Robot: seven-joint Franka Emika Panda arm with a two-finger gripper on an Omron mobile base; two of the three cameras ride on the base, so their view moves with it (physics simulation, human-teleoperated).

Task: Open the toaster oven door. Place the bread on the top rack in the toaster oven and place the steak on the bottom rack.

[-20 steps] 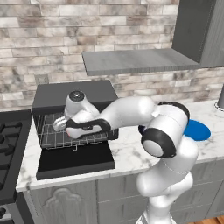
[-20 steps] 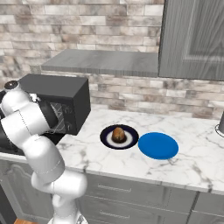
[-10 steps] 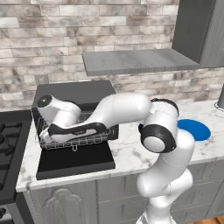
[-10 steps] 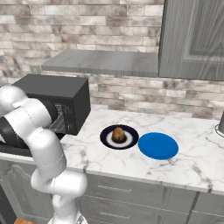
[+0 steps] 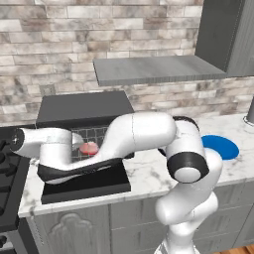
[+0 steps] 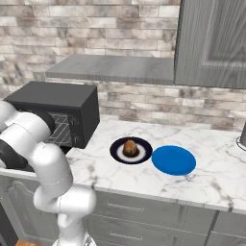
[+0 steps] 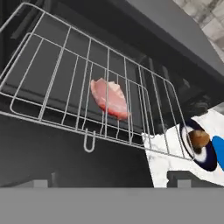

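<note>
The fingers stand spread and hold nothing; the gripper (image 7: 111, 186) hangs just in front of the open oven (image 5: 84, 111), its tips barely poking up at the near edge of the hand view. Straight ahead lies the steak (image 7: 109, 98), flat on the bottom rack (image 7: 52, 65), the one with the small loop at its near edge, so that half of the job looks done. The door (image 5: 87, 186) lies folded down flat on the counter (image 6: 144, 178) under the arm.

The bread (image 6: 129, 148) sits on a dark plate (image 6: 115, 153) to the right of the oven, beside a blue plate (image 6: 174, 160), well apart from the hand. The next step, I'd say, is to draw back clear of the door, swing right, and come down over the bun with the fingers wide, closing gently.
</note>
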